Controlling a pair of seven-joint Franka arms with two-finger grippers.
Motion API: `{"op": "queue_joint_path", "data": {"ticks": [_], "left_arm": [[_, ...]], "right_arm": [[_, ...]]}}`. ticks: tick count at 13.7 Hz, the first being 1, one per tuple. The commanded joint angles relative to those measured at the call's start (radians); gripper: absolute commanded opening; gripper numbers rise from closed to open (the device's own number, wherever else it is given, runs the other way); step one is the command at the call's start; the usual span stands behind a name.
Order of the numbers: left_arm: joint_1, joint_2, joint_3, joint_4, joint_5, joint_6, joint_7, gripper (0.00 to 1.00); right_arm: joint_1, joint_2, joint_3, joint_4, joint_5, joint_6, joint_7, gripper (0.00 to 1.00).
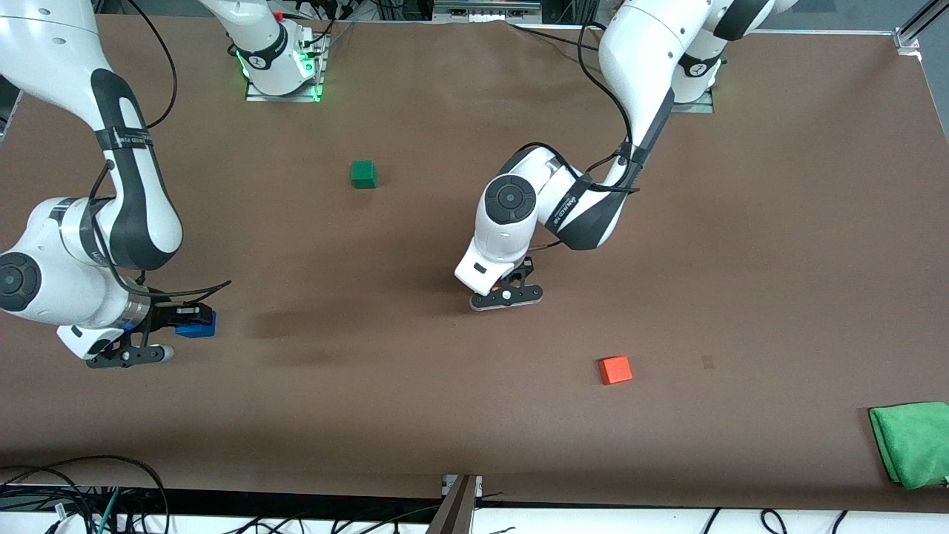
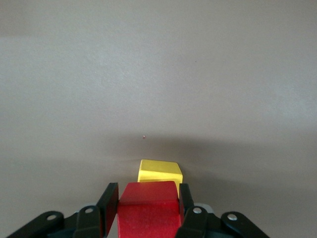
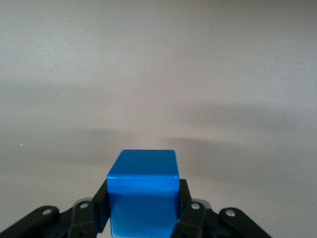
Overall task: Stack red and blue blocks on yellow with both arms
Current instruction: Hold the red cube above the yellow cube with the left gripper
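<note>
Stacking is at its first placement, as we judge it: our left gripper (image 2: 147,210) pinches the red block (image 2: 147,210) between its fingers, and in the left wrist view the yellow block (image 2: 159,171) sits on the table just past and below the red one. In the front view the left gripper (image 1: 506,291) is over the middle of the table; the yellow block is hidden under the hand there, and only a sliver of red shows.

Our right gripper (image 3: 143,208) has its fingers clamped on the sides of the blue block (image 3: 143,196); in the front view this gripper (image 1: 159,334) is raised at the right arm's end of the table, the blue block (image 1: 196,324) showing beside it. The blue block hangs well above the table.

Next, we think, the red block needs squaring over the yellow, a gentle lowering until the faces meet, then release. The blue block must wait until the left arm has pulled away.

Room is generous. The green cube (image 1: 363,174) lies nearer the bases, well apart from both grippers; the orange-red cube (image 1: 615,369) lies nearer the front camera than the left gripper, and the green cloth (image 1: 913,441) sits at the table's (image 1: 741,222) corner. Open surface lies between the two grippers for the right arm's crossing.
</note>
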Motion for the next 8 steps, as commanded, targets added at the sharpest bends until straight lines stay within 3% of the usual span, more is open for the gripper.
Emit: {"op": "queue_joint_path", "data": {"ticks": [1,8], "left_arm": [[-0.002,0.009,0.001,0.014,0.04,-0.014,-0.012,0.0],[-0.013,0.016,0.003,0.016,0.045,-0.015,-0.041,0.0]], "right_arm": [[-0.001,-0.015,0.001,-0.004,0.007,-0.012,0.016,0.41],[0.004,-0.021,0.001,-0.004,0.004,-0.034,0.031,0.41]]}}
